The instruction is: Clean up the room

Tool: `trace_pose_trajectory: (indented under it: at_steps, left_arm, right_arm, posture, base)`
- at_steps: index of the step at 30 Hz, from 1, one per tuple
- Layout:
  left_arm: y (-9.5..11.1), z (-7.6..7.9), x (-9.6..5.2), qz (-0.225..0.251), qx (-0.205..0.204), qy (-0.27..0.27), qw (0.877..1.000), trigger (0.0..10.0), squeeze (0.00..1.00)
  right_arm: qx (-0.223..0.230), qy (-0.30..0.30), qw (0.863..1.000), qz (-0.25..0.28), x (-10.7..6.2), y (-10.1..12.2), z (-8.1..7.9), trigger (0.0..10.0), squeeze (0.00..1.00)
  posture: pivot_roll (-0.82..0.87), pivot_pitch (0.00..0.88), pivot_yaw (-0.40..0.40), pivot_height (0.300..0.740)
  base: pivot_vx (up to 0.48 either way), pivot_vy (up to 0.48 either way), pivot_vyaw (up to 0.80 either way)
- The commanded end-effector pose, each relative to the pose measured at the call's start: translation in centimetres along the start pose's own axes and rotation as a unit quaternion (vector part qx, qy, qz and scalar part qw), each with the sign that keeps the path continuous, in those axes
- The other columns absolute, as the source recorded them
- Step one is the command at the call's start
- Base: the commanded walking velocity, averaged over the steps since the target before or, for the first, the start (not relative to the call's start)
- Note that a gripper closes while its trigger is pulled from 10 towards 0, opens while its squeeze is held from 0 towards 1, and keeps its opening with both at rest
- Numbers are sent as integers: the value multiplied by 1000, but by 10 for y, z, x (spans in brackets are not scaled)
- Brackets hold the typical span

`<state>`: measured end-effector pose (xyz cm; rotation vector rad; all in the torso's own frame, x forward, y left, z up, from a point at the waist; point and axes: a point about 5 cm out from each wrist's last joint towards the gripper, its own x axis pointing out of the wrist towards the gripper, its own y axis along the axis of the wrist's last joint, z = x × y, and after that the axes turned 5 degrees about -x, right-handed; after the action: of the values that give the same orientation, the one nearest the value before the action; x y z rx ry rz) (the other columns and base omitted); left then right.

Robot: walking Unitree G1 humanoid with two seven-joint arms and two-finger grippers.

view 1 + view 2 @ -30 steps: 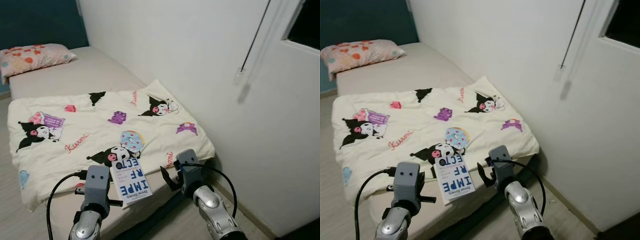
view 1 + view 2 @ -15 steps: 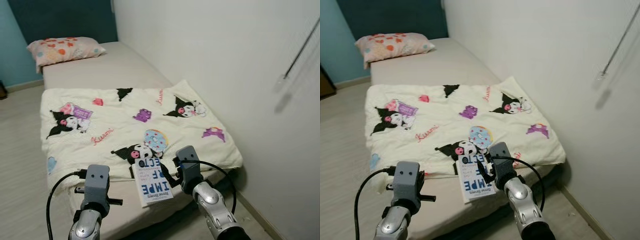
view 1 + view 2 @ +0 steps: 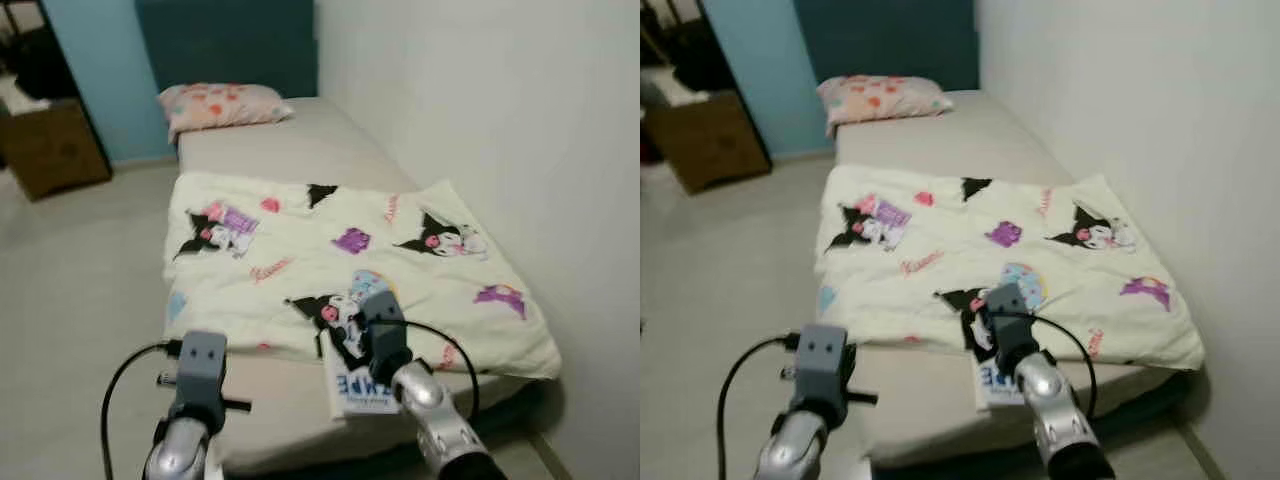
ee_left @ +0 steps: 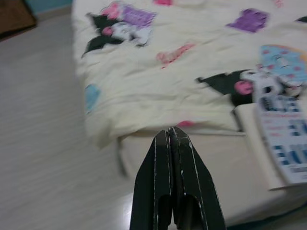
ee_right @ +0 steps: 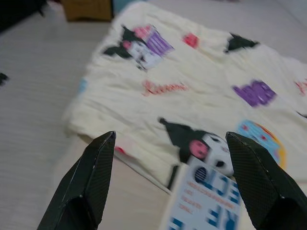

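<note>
Ahead of you is a low bed [image 3: 300, 150] running away along the right-hand wall [image 3: 480, 120], with open floor [image 3: 80, 270] all down its left side. A cream cartoon-print blanket [image 3: 330, 260] covers the near half of the mattress. Its left edge hangs a little over the bed's side, and its near edge stops short of the foot, leaving a bare strip of mattress there. A pink patterned pillow [image 3: 222, 104] lies at the far end, against a dark blue headboard [image 3: 225, 45]. A brown wooden cabinet [image 3: 55, 150] stands far left, well apart from the bed.

A white book [image 3: 358, 382] with blue lettering lies on the bare strip at the foot, its far end lying over the blanket's near edge and its near end close to the mattress edge.

Your right tool [image 5: 170, 179] hovers over the book with its two black fingers [image 5: 93, 179] spread wide, gripping nothing. Your left tool [image 4: 171, 143] is pressed fully together, empty, pointing at the near-left corner of the bed where the blanket's edge overhangs. Beyond that corner the floor is bare.
</note>
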<state>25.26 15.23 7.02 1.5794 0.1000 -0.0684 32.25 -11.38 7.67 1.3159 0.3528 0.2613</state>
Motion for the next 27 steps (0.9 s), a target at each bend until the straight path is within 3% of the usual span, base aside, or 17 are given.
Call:
trace_pose_trajectory:
  at_steps: [1,9,23,27]
  left_arm:
    - [-5,1,-1,-13,6,-2,1000,10000,0]
    - [-9,1,-2,-25,14,7,1000,10000,0]
    - [-9,-3,-2,-30,10,22,999,10000,0]
    - [-10,-5,-2,-39,-20,39,998,10000,0]
  right_arm:
    - [7,-3,1000,-10,-3,-7,0,10000,0]
    - [11,-1,1000,-15,-4,-9,-1,10000,0]
    - [14,6,1000,-18,-5,-12,-4,10000,0]
    - [15,7,1000,-19,-6,-12,-4,10000,0]
  posture:
    - [-31,111,-37,740]
    - [-31,117,-38,740]
    - [-33,117,-43,740]
    - [-36,115,-44,740]
  base:
    - [0,0,0]
    - [0,0,0]
    - [0,-388,0]
    - [0,-177,0]
